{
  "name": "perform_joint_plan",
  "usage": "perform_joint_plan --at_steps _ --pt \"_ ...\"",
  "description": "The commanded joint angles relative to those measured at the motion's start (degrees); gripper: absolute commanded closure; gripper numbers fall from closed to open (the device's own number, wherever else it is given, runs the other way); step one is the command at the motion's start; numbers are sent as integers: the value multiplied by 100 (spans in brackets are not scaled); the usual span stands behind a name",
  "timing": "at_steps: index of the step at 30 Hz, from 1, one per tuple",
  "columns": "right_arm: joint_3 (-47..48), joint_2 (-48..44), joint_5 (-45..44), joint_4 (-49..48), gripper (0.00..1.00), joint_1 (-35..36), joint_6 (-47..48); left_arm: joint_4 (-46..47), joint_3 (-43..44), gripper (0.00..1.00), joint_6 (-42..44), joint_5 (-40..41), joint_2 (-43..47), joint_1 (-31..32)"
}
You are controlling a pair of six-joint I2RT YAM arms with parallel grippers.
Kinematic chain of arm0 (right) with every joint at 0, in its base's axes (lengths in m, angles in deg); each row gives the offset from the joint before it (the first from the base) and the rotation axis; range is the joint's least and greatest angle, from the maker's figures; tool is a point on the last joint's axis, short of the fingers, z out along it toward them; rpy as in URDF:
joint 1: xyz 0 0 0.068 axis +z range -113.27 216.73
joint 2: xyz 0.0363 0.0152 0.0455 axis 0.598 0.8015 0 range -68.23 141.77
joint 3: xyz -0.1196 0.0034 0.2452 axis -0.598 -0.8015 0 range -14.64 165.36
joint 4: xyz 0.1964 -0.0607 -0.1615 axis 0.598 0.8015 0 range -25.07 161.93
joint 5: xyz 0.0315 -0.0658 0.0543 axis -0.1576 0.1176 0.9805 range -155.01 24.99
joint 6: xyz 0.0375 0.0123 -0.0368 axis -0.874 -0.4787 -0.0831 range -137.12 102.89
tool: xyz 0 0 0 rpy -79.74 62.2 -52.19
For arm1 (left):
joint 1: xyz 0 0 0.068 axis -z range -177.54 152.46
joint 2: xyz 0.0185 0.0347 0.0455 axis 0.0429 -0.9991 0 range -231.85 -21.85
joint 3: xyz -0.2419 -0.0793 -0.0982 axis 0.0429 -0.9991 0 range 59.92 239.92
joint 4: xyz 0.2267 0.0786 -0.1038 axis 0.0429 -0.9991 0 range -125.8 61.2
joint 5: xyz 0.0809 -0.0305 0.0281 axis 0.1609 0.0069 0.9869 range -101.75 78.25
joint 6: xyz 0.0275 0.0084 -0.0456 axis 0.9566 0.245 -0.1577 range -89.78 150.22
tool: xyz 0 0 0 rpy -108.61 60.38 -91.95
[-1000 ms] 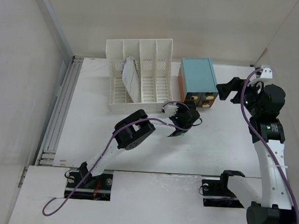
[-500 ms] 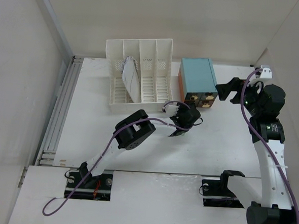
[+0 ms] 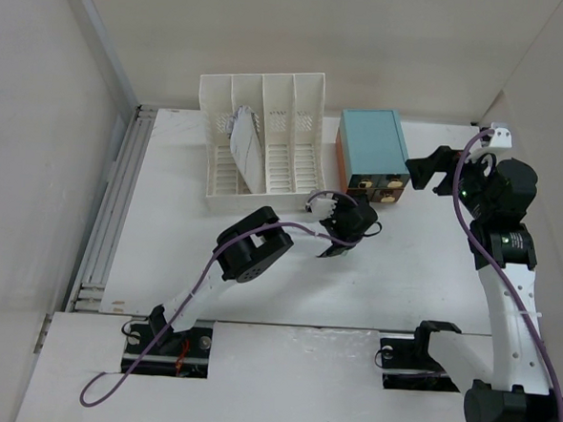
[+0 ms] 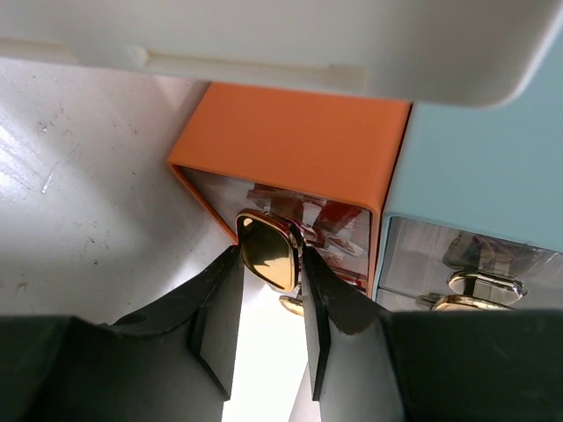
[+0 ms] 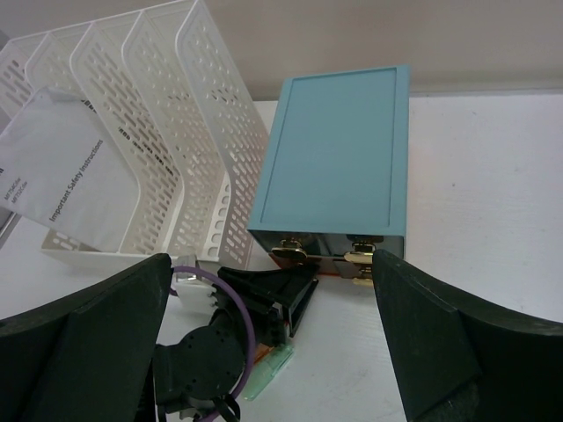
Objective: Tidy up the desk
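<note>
From above, the matte white tabletop (image 3: pixel 165 233), one grey rail (image 3: pixel 120 201) along its edge, lies beneath both pincers; one file rack (image 3: pixel 262 138) and one teal drawer box (image 3: pixel 372 145) stand beyond the left pincer (image 3: pixel 354 204). Left wrist: it clamps a gold knob (image 4: pixel 268 251). Right wrist: the right pincer (image 5: pixel 271 259) gapes apart.

The orange drawer's (image 4: pixel 290 141) contents blur behind its clear front. Under the pinched gold knob (image 4: pixel 268 246), the left gripper's (image 4: pixel 269 260) fingers half hide a 2nd knob (image 4: pixel 290 306).
</note>
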State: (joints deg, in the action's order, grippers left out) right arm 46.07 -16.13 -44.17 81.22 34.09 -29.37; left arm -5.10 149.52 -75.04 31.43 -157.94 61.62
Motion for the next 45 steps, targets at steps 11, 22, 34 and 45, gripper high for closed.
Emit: perform_joint_plan --at_steps 11,22,34,45 --pt "108 -33 69 -91 0 -27 -67 -120 -215 100 -144 235 206 -9" --pt "108 -86 69 -91 0 -27 -67 -296 -373 100 -338 235 426 149" --pt "56 -138 69 -91 0 -27 -67 -235 -426 100 -285 235 487 307" --pt "2 -138 69 -144 0 -27 -119 -235 -672 100 -285 173 601 482"
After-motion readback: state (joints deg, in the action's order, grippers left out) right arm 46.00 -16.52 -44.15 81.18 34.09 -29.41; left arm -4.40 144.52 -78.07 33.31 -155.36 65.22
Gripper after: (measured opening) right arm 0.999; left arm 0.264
